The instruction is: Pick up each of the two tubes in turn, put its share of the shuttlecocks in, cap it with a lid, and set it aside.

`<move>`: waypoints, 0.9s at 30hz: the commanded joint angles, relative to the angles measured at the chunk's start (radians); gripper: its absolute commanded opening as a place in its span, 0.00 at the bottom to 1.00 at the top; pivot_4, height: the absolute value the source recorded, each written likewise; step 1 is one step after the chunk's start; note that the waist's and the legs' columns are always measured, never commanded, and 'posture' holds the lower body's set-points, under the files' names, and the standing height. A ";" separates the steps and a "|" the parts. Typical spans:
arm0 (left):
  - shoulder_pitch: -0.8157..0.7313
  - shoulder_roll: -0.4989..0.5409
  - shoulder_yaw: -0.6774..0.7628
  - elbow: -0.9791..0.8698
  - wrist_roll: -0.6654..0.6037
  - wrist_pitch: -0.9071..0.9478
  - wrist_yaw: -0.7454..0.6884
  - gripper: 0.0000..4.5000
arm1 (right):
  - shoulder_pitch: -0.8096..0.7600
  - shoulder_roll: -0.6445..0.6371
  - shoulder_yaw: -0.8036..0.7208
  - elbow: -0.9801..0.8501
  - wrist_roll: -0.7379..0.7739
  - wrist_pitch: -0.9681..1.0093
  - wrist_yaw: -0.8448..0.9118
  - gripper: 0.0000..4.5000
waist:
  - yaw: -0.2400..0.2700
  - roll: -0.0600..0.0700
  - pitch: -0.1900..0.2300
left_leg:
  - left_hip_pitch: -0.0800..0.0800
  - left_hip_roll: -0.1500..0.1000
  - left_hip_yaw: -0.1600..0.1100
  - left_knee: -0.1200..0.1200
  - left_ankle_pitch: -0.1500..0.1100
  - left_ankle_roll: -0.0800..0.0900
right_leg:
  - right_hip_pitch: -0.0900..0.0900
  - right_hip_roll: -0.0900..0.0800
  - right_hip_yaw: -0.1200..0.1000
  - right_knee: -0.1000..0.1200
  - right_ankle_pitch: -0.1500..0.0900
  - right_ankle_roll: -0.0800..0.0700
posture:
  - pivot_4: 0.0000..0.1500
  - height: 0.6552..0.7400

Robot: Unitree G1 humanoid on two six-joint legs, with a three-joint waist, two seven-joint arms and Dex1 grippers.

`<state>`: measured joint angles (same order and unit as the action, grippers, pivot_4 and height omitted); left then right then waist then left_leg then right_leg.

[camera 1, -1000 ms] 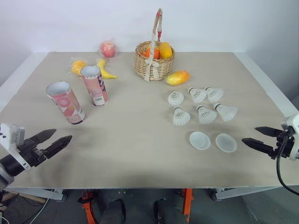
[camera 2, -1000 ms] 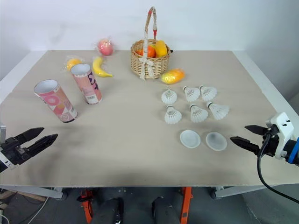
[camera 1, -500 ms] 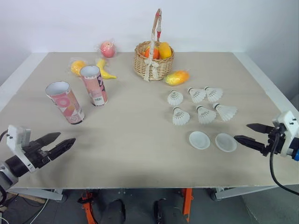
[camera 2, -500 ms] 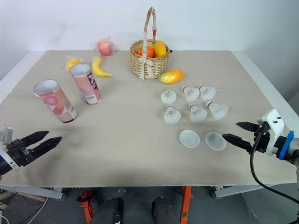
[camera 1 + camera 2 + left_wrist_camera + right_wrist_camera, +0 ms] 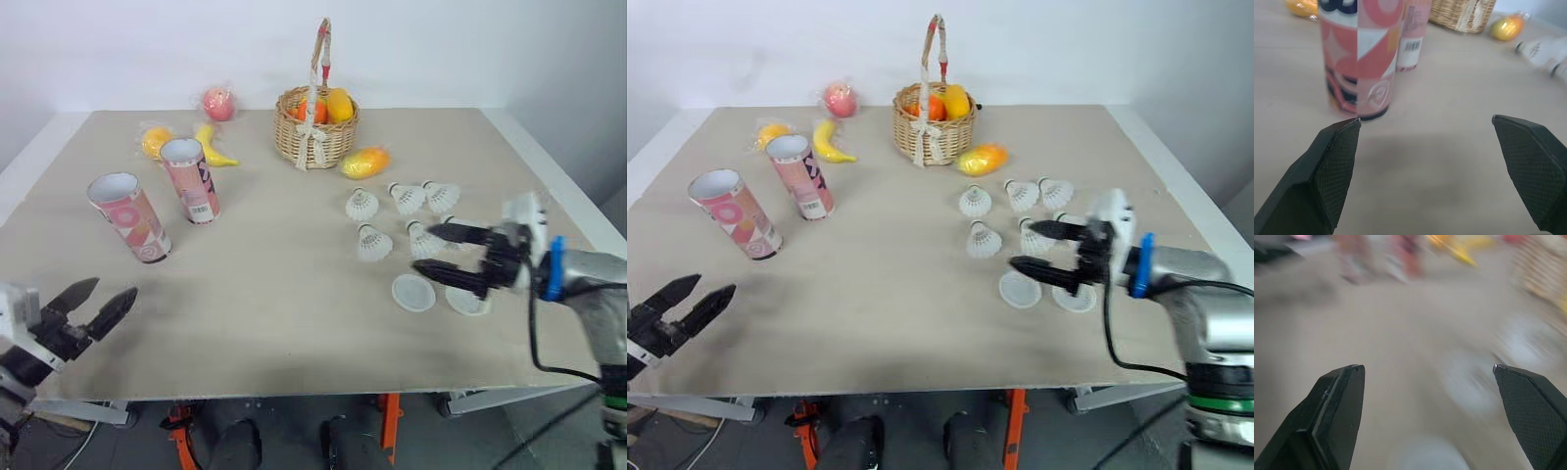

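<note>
**Right arm swings in over the shuttlecocks, nothing picked up yet**

So the big change: the right arm (image 5: pixel 578 279) has come in from the right edge of the surface (image 5: pixel 274 304). The right jaws now hang just above the near row of shuttlecocks (image 5: pixel 361 204) and the lids (image 5: pixel 413 292), spread wide and holding nothing. The left arm (image 5: pixel 29 343) has barely shifted. The left jaws sit at the near-left edge, also open and empty, pointing toward the nearer tube (image 5: pixel 129 215) but well short of it.

My read: it's only the opening reach. Both tubes stand uncapped on the left side of the surface, well apart from the shuttlecocks.

Head count:
- 2 tubes, the farther tube (image 5: pixel 190 179) standing just behind the nearer one
- 6 shuttlecocks, one half-hidden behind the right jaws, so presumably three per tube
- 2 lids, side by side
- 1 basket (image 5: pixel 315 137) of fruit, plus loose fruit at the back
</note>
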<state>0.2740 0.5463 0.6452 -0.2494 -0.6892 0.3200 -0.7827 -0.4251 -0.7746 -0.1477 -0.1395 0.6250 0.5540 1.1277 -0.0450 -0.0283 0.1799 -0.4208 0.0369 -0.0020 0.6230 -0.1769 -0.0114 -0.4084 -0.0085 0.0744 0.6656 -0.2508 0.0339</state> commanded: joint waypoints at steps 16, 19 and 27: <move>-0.179 -0.025 -0.072 0.136 0.129 -0.192 0.105 1.00 | -0.107 0.281 0.272 -0.064 -0.162 -0.091 -0.161 0.99 | 0.012 -0.002 -0.001 | -0.002 0.009 0.005 0.001 0.000 -0.001 | -0.001 0.006 -0.003 0.000 0.002 0.000 | 1.00 1.00; -0.255 -0.028 -0.099 0.200 0.129 -0.188 0.107 1.00 | -0.099 0.293 0.266 -0.095 -0.157 -0.084 -0.183 0.99 | 0.012 -0.002 -0.001 | -0.002 0.011 0.004 0.001 0.000 -0.001 | -0.001 0.008 -0.004 0.001 0.003 0.000 | 1.00 1.00; -0.456 -0.017 -0.173 0.448 0.185 -0.238 0.077 1.00 | -0.058 0.278 0.246 -0.188 -0.141 -0.059 -0.225 0.99 | 0.013 -0.003 -0.002 | -0.002 0.011 0.004 0.001 0.000 -0.001 | -0.001 0.009 -0.003 0.000 0.003 0.000 | 1.00 1.00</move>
<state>-0.1536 0.5057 0.4811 0.1683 -0.5261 0.1167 -0.6909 -0.4802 -0.4895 0.1229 -0.2629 0.4596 0.4914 0.9125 -0.0323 -0.0315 0.1780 -0.4231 0.0475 0.0015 0.6241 -0.1774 -0.0122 -0.4091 0.0003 0.0712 0.6662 -0.2479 0.0342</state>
